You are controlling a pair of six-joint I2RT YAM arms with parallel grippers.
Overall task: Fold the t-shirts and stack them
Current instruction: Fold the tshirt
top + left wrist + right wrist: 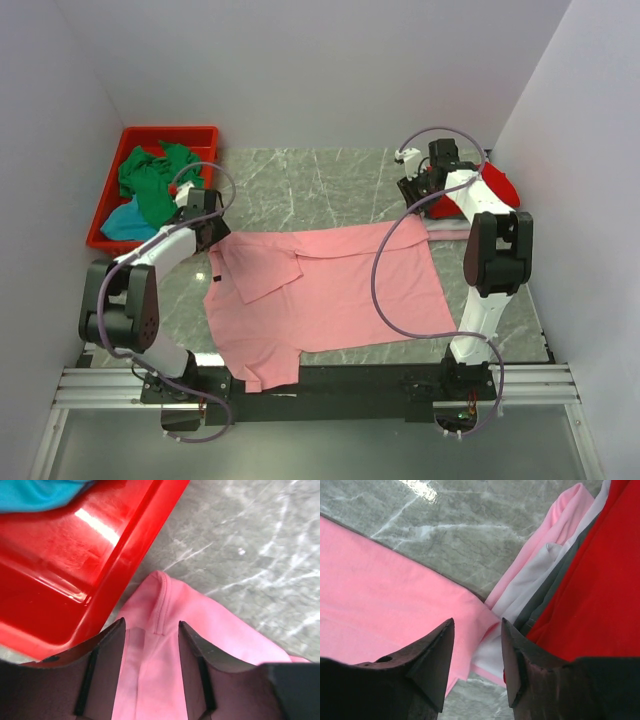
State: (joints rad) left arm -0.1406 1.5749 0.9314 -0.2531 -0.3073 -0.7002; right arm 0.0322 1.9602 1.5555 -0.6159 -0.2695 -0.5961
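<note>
A salmon pink t-shirt (330, 290) lies spread flat on the marble table, one sleeve folded over its upper left. My left gripper (205, 225) is at the shirt's far left corner. In the left wrist view it (151, 622) is open, with a hemmed pink edge (160, 605) between the jaws. My right gripper (420, 190) is at the shirt's far right corner. In the right wrist view it (477, 622) is open over that corner (395, 605). Beside it is a folded stack with a red shirt (600, 580) on top and a pale pink one (555, 525) at the bottom.
A red plastic bin (170, 132) stands at the back left, holding a green shirt (150, 180) and a teal shirt (128, 222). Its wall (75, 555) is right beside my left gripper. The folded stack (497, 185) lies at the back right, partly behind the right arm.
</note>
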